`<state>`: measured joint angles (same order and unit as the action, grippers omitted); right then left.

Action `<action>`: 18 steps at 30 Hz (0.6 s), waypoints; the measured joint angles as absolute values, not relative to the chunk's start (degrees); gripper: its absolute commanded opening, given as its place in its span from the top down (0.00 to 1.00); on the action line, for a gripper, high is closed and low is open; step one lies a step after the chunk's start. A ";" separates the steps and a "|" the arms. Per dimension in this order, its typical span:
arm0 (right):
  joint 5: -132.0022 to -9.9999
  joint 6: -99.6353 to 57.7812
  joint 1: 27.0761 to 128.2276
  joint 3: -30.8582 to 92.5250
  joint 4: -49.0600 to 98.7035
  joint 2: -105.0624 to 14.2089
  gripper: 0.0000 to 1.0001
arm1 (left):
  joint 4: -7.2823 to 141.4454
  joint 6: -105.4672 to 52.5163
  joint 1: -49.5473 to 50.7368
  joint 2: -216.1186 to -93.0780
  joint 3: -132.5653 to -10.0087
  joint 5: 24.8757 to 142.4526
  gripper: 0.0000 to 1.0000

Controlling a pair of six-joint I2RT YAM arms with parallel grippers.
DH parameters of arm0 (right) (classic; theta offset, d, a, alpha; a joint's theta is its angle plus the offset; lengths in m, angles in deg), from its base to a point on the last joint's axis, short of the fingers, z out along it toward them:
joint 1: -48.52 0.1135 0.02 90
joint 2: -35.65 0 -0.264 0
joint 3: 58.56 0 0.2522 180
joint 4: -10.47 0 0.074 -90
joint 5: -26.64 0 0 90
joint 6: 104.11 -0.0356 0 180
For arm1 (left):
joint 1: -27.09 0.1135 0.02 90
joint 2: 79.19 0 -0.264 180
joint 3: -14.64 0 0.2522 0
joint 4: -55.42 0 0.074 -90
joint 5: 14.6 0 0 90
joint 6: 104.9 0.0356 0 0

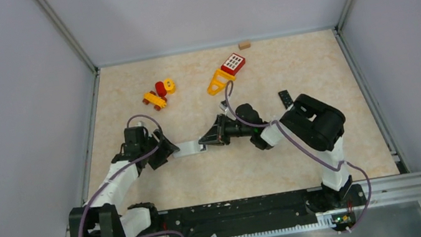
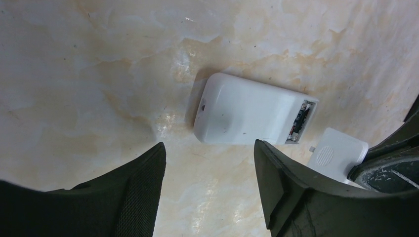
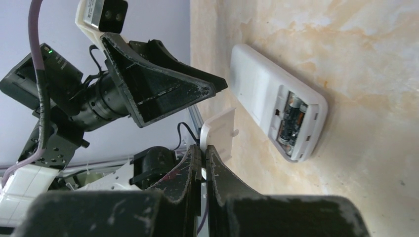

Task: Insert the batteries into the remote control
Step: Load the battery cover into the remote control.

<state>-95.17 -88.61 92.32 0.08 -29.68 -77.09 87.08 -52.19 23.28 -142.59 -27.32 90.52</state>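
At the centre of the desk (image 1: 123,100), the white remote control (image 2: 247,111) lies back-up with its compartment uncovered and batteries (image 3: 291,121) seated inside. The left end effector (image 2: 210,192) stands open and empty, just short of the remote. The right end effector (image 3: 202,150) is clamped on the white battery cover (image 3: 220,131), beside the remote's uncovered end.
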 measured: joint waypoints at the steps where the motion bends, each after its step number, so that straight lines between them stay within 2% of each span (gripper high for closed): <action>1: -95.17 -88.61 92.21 0.08 -29.75 -77.47 1.00 | 86.88 -52.19 23.28 -142.78 -27.19 90.52 0.31; 18: -96.00 -89.38 91.09 0.24 -32.20 -82.60 1.00 | 86.22 -52.11 23.32 -144.10 -26.71 90.50 0.35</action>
<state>-96.00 -89.38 91.09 0.24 -32.20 -82.60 86.22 -52.11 23.32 -144.10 -26.71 90.50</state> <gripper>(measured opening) 0.034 0.648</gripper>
